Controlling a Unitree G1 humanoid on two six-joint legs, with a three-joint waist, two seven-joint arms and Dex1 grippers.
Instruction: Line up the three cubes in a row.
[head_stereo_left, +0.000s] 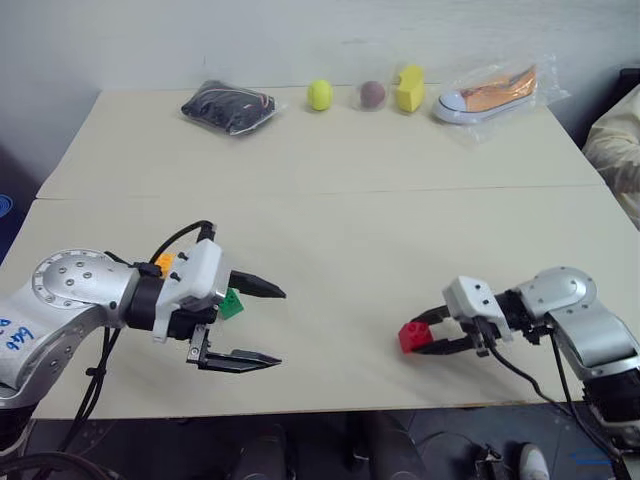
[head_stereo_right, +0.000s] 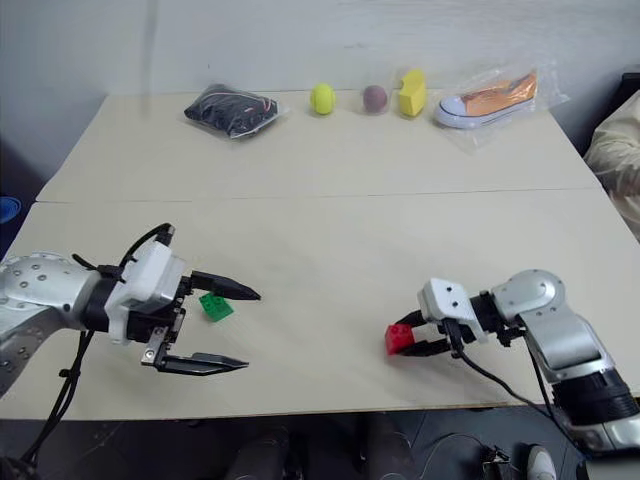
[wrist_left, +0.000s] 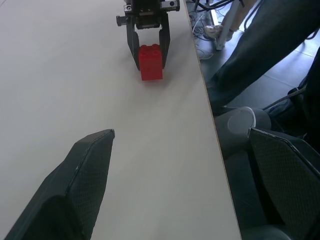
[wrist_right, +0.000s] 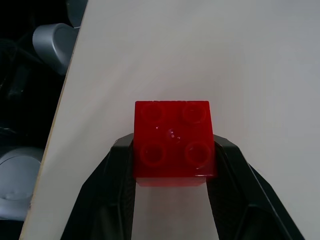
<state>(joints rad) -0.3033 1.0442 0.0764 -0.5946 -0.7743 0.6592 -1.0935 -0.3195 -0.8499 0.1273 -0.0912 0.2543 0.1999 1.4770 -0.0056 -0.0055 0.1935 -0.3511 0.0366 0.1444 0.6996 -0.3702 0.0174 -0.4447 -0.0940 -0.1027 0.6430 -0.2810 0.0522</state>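
My right gripper (head_stereo_left: 425, 336) is shut on the red cube (head_stereo_left: 411, 338), near the table's front edge on the right. The right wrist view shows the red cube (wrist_right: 172, 142) studs up, pinched between both black fingers. The green cube (head_stereo_right: 215, 306) lies on the table at the left, just behind the upper finger of my left gripper (head_stereo_right: 252, 330). That gripper hangs wide open with nothing in it, pointing right. The orange-yellow cube (head_stereo_left: 165, 264) peeks out behind my left wrist. In the left wrist view the red cube (wrist_left: 151, 62) stands far ahead of the open fingers (wrist_left: 95, 165).
Along the table's far edge lie a black bag (head_stereo_left: 228, 105), a yellow ball (head_stereo_left: 319, 95), a maroon ball (head_stereo_left: 372, 94), a yellow foam block (head_stereo_left: 409, 88) and a bagged shoe (head_stereo_left: 490, 93). A person's sleeve (head_stereo_left: 620, 140) shows at the right edge.
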